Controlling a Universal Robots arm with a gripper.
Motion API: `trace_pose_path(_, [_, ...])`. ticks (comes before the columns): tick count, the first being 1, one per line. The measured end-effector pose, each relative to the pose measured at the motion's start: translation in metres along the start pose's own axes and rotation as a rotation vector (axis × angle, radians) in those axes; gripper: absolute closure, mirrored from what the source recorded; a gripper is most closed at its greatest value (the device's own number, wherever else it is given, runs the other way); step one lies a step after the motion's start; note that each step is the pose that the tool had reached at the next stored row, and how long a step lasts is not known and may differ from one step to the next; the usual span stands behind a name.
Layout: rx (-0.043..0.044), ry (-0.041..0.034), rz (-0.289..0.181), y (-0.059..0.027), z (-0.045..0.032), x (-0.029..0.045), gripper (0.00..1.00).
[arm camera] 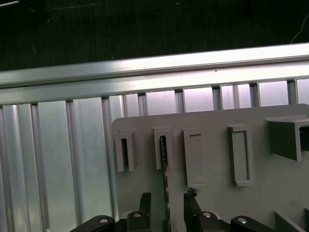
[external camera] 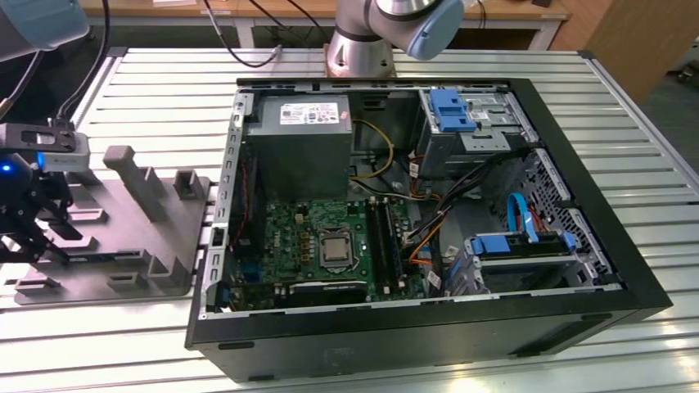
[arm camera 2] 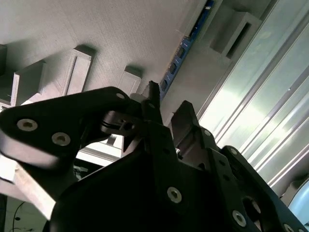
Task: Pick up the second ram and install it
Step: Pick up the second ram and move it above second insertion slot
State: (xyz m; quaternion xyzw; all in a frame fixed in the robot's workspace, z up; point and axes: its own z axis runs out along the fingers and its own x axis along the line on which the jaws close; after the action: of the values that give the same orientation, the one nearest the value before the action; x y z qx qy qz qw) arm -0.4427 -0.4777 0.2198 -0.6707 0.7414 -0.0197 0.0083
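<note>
The second ram [arm camera: 164, 164] stands on edge in a slot of the grey holder block [arm camera: 270, 183], seen as a thin dark strip. In the second wrist view the second ram [arm camera 2: 179, 57] runs away from the fingers as a dark strip with blue patches. My gripper [arm camera: 166, 197] is open, with one fingertip on each side of the stick and a gap on both sides. The exterior view has my gripper [external camera: 24, 233] low over the holder block [external camera: 142, 246] at that view's left. In the second wrist view my gripper [arm camera 2: 169, 102] hangs just above the block.
An open computer case [external camera: 611, 270] lies at the exterior view's right, with the motherboard [external camera: 317, 237] and its long black slots [external camera: 379, 237] inside. Cables [external camera: 437, 221], a power supply [external camera: 297, 139] and drive bays [external camera: 470, 123] surround them. The slatted metal table [arm camera: 58, 159] carries everything.
</note>
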Motion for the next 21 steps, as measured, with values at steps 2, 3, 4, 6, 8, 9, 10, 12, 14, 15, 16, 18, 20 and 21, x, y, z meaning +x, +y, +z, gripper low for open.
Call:
trace_pose_path(2, [0.0,0.0,0.0,0.0,0.0,0.0,0.59])
trace_pose_path(3, [0.0001,-0.0001,0.0,0.0,0.0001,0.0,0.59])
trace_pose_path(4, [-0.0001,-0.0002,0.0,0.0,0.0006,-0.0001,0.59])
trace_pose_path(6, [-0.0038,0.0001,-0.006,0.0,0.002,-0.0001,0.59])
trace_pose_path(8, [-0.0064,-0.0004,-0.025,0.0,0.003,-0.0001,0.59])
trace_pose_path(9, [-0.0078,-0.0005,-0.033,0.0,0.0034,-0.0001,0.59])
trace_pose_path(10, [-0.0093,-0.0006,-0.04,0.0001,0.0039,-0.0001,0.59])
trace_pose_path(12, [-0.0119,-0.0004,-0.042,0.0001,0.0051,0.0,0.59])
trace_pose_path(14, [-0.0131,-0.0005,-0.042,0.0002,0.0069,0.0,0.59])
trace_pose_path(15, [-0.0146,-0.0005,-0.042,0.0002,0.0079,0.0,0.59])
trace_pose_path(16, [-0.0163,-0.0004,-0.042,0.0003,0.0089,0.0,0.59])
trace_pose_path(18, [-0.0206,-0.0001,-0.042,0.0003,0.0113,0.0,0.59])
trace_pose_path(20, [-0.0252,0.0003,-0.042,0.0004,0.0132,0.0,0.59])
trace_pose_path(21, [-0.0269,0.0004,-0.042,0.0005,0.0139,0.0,0.59])
